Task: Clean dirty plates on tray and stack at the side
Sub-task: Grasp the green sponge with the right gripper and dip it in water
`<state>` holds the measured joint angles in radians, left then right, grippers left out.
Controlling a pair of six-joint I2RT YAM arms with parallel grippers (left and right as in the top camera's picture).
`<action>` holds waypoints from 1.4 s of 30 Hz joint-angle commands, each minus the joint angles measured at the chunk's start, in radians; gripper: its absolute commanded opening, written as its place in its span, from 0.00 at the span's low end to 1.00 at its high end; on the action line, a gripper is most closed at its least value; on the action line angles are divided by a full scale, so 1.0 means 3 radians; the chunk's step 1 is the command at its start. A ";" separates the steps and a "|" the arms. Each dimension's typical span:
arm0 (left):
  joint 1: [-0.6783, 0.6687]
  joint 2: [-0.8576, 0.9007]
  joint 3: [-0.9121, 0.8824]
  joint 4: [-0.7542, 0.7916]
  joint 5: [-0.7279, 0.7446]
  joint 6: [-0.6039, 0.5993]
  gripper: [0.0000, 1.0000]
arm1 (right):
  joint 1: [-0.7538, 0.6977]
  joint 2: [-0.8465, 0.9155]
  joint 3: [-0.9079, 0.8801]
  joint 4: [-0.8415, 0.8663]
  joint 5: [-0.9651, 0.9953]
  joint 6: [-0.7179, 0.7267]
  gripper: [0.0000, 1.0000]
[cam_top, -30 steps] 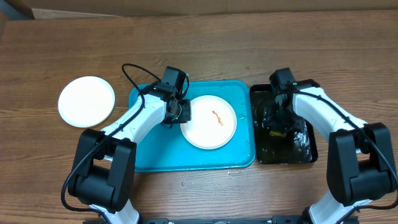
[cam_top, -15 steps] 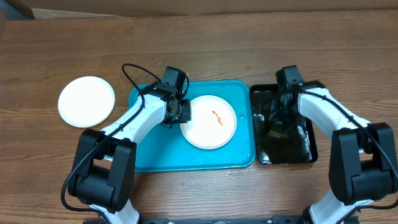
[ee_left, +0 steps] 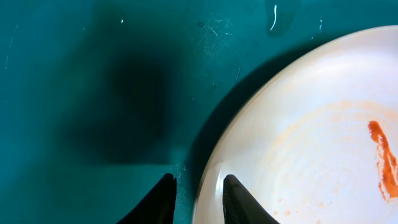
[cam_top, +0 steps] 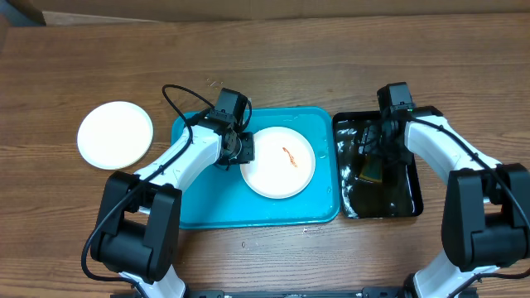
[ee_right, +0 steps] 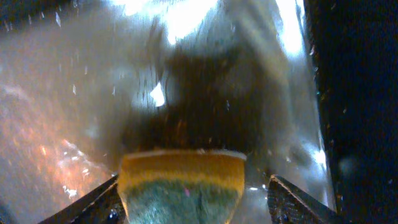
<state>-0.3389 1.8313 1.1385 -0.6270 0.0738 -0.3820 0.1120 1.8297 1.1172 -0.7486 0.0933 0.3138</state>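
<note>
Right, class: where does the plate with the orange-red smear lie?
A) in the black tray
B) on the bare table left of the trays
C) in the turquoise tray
C: the smeared plate lies in the turquoise tray, while the other plate, left of it, shows no smear.

The table (cam_top: 331,58) is matt grained wood, the turquoise tray (cam_top: 199,207) and black tray (cam_top: 418,178) are glossy wet plastic, the plate (cam_top: 273,174) smooth and shiny, the sponge (ee_right: 181,180) coarse-faced foam.
</note>
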 commanded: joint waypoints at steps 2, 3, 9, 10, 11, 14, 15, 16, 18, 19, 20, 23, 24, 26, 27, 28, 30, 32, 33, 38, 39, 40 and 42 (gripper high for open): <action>0.0015 0.0045 -0.0013 0.0013 -0.0022 0.0053 0.27 | -0.0006 -0.0009 -0.0013 0.0137 0.0034 0.0045 0.14; 0.0015 0.0045 -0.0013 0.0013 -0.0022 0.0053 0.27 | -0.0006 -0.0009 -0.0013 0.0150 0.0034 0.0045 0.12; 0.0019 0.0045 -0.0013 0.0106 -0.0094 0.0076 0.34 | -0.0014 -0.0009 0.0122 0.0156 0.0034 -0.0001 0.57; 0.0019 0.0045 -0.0013 0.0116 -0.0130 0.0076 0.34 | -0.0014 -0.0010 0.0181 0.0097 0.0034 -0.0014 0.56; 0.0019 0.0045 -0.0013 0.0122 -0.0153 0.0076 0.34 | -0.0013 -0.0010 0.0253 0.0013 0.0033 -0.0022 0.56; 0.0019 0.0045 -0.0013 0.0122 -0.0160 0.0076 0.25 | -0.0013 -0.0010 0.0422 -0.0301 0.0033 -0.0020 0.60; 0.0019 0.0045 -0.0013 0.0122 -0.0159 0.0076 0.24 | -0.0013 -0.0010 0.0425 -0.0370 0.0034 -0.0020 0.61; 0.0019 0.0045 -0.0013 0.0121 -0.0159 0.0076 0.24 | -0.0013 -0.0009 0.0425 -0.0432 0.0034 -0.0020 0.61; 0.0019 0.0045 -0.0013 0.0118 -0.0160 0.0078 0.25 | -0.0013 -0.0009 0.0416 -0.0579 0.0034 -0.0017 0.62; 0.0017 0.0045 -0.0013 0.0117 -0.0161 0.0080 0.26 | -0.0013 -0.0009 0.0411 -0.0647 0.0033 -0.0005 0.63; 0.0013 0.0045 -0.0014 0.0118 -0.0165 0.0094 0.25 | -0.0013 -0.0009 0.0380 -0.0694 0.0034 -0.0005 0.63; 0.0013 0.0057 -0.0017 0.0103 -0.0161 0.0094 0.23 | -0.0013 -0.0009 0.0305 -0.0693 0.0034 -0.0005 0.63; 0.0013 0.0069 -0.0015 0.0095 -0.0161 0.0094 0.22 | -0.0013 -0.0009 0.0285 -0.0688 0.0034 -0.0005 0.63; 0.0013 0.0111 -0.0015 0.0078 -0.0159 0.0093 0.21 | -0.0013 -0.0009 0.0257 -0.0678 0.0034 -0.0005 0.63; 0.0013 0.0136 -0.0015 0.0081 -0.0159 0.0092 0.20 | -0.0013 -0.0009 0.0253 -0.0671 0.0036 -0.0005 0.63; 0.0013 0.0145 -0.0015 0.0084 -0.0158 0.0092 0.19 | -0.0013 -0.0009 0.0251 -0.0655 0.0034 -0.0005 0.63; 0.0015 0.0149 -0.0014 0.0088 -0.0158 0.0090 0.13 | -0.0013 -0.0009 0.0251 -0.0614 0.0036 -0.0005 0.62; 0.0017 0.0148 0.0004 0.0089 -0.0156 0.0089 0.04 | -0.0013 -0.0009 0.0249 -0.0575 0.0036 -0.0005 0.62; 0.0017 0.0148 0.0018 0.0090 -0.0159 0.0089 0.04 | -0.0013 -0.0009 0.0249 -0.0561 0.0034 -0.0005 0.62; 0.0056 0.0148 0.0132 0.0088 -0.0160 0.0003 0.04 | -0.0013 -0.0009 0.0249 -0.0464 0.0033 -0.0005 0.62; 0.0065 0.0148 0.0141 0.0089 -0.0160 0.0003 0.04 | -0.0013 -0.0009 0.0249 -0.0464 0.0032 0.0003 0.62; 0.0067 0.0148 0.0141 0.0086 -0.0160 0.0004 0.06 | -0.0013 -0.0009 0.0249 -0.0468 0.0024 0.0006 0.61; 0.0067 0.0149 0.0141 0.0019 -0.0161 0.0045 0.16 | -0.0013 -0.0009 0.0245 -0.0492 -0.0106 0.0008 0.61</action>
<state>-0.3275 1.8595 1.1572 -0.6044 0.0399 -0.3695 0.1112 1.8301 1.1965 -0.8921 0.0921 0.3141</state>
